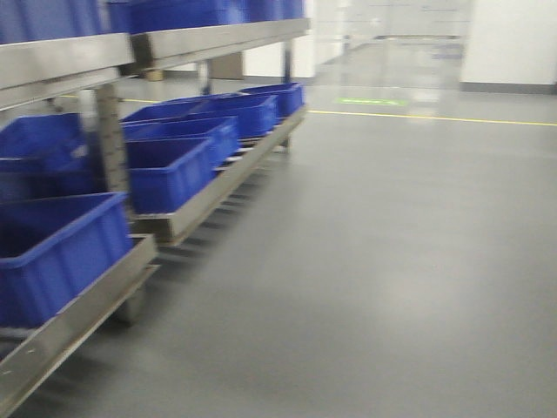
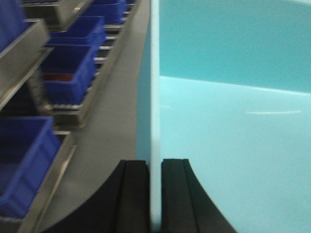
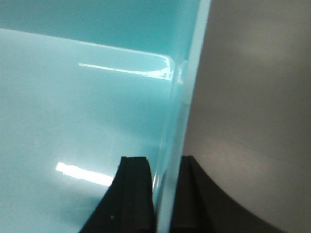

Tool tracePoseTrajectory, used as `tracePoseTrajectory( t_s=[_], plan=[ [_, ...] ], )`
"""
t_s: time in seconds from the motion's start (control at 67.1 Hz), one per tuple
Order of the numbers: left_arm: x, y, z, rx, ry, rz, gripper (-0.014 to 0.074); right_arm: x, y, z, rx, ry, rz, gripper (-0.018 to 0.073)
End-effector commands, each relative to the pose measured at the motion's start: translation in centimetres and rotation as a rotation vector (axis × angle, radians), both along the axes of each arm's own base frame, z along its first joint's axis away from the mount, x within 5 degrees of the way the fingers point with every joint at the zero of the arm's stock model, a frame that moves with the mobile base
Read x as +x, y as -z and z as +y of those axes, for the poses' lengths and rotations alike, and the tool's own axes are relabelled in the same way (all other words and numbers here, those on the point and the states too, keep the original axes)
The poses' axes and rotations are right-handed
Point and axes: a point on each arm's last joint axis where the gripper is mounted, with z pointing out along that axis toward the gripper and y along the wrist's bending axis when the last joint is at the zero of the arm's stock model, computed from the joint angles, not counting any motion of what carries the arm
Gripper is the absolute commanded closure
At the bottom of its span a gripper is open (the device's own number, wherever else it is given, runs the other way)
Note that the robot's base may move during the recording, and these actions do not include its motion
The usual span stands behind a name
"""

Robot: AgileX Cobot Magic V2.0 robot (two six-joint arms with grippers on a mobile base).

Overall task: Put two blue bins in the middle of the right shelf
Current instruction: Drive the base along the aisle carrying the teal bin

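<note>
A light blue bin (image 2: 233,121) fills both wrist views, and I look into its smooth inside (image 3: 73,107). My left gripper (image 2: 155,162) is shut on the bin's left wall (image 2: 154,73), one black finger inside and one outside. My right gripper (image 3: 167,160) is shut on the bin's right wall (image 3: 187,87) in the same way. Neither gripper nor the held bin shows in the front view. A metal shelf rack (image 1: 218,187) runs along the left, and I cannot tell whether it is the right shelf.
Several dark blue bins (image 1: 170,170) sit on the rack's low level, one close at the front left (image 1: 52,248), more on the level above (image 1: 183,13). Grey floor (image 1: 392,261) stretches right, with a yellow line (image 1: 435,117) across the far end.
</note>
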Motion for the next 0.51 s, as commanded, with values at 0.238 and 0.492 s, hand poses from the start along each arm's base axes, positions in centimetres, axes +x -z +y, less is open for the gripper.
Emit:
tracePoseTrajectory(
  t_s=[0.238,0.492],
  plan=[
    [-0.24,-1.11,-0.54,-0.05,0.05,-0.082,0.0707,-0.19,-0.71,0.4,0.02,-0.035,-0.052,0.0724],
    [-0.21,-1.16,-0.43,-0.037,0.042,-0.089,0.0707,-0.19,-0.71,0.4,0.02,-0.035,-0.052,0.0724]
  ],
)
